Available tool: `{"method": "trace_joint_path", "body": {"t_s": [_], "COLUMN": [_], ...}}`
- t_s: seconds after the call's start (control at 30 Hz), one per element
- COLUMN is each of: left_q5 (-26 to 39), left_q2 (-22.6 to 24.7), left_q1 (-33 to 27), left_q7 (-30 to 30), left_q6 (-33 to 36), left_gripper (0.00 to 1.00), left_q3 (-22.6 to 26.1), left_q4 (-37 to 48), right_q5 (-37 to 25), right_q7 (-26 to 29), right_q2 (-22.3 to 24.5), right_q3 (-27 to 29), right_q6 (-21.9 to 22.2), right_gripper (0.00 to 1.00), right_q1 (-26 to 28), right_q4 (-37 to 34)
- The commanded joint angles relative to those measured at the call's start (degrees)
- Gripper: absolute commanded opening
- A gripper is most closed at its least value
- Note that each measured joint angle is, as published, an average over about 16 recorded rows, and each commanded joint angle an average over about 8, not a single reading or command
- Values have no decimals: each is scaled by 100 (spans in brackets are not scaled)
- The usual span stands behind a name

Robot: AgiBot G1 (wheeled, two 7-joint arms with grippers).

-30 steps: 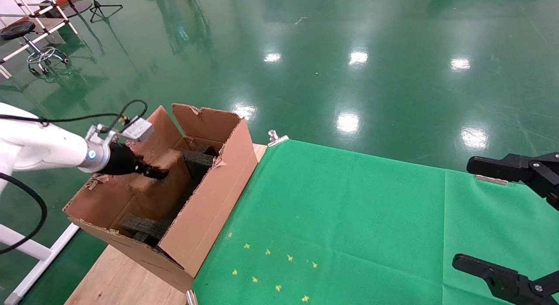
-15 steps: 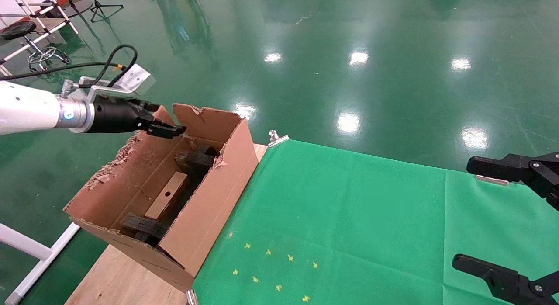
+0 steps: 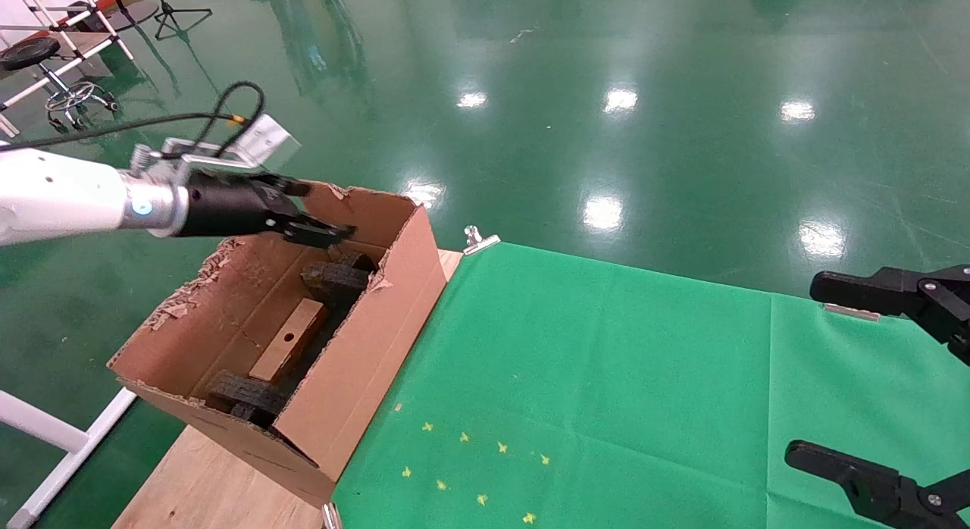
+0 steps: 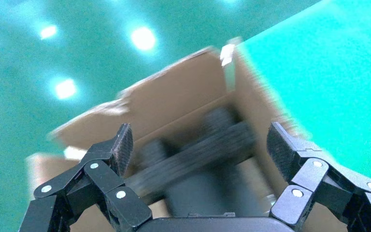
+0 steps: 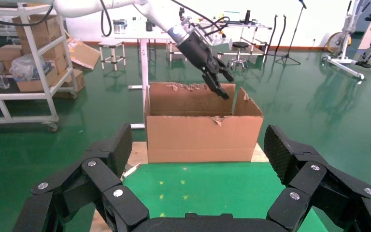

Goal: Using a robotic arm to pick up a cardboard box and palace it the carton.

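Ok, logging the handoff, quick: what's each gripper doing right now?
Left gripper: open, holding nothing, above the far end of the carton; the cardboard box lies inside.
Right gripper: open, empty, parked over the green cloth.

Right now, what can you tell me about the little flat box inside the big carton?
The cardboard box is slim, flat and plain brown, made of what looks like cardboard. One small round hole shows in the side facing up. It lies tilted inside the carton, wedged between two black foam blocks, one at each end. Nothing grips it: the left gripper is open above the carton's far end, clear of the box.
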Motion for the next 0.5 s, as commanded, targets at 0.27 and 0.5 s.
{"method": "trace_joint_path", "body": {"t_s": [0.27, 0.5], "left_q5": [-727, -1302], "left_q2": [-62, -111], "left_q1": [570, 1020], "left_q7": [191, 341], "left_q6": [427, 764], "left_gripper": [100, 100], "left_q3": [-499, -894], "left_q4": [-713, -1277], "right_q5": [0, 0], "right_q7": [0, 0], "right_q2": [0, 0], "right_q3": [0, -1], "right_q6": [0, 0], "right_gripper": [100, 100], "right_q1": [0, 0], "right_q4": [0, 0]}}
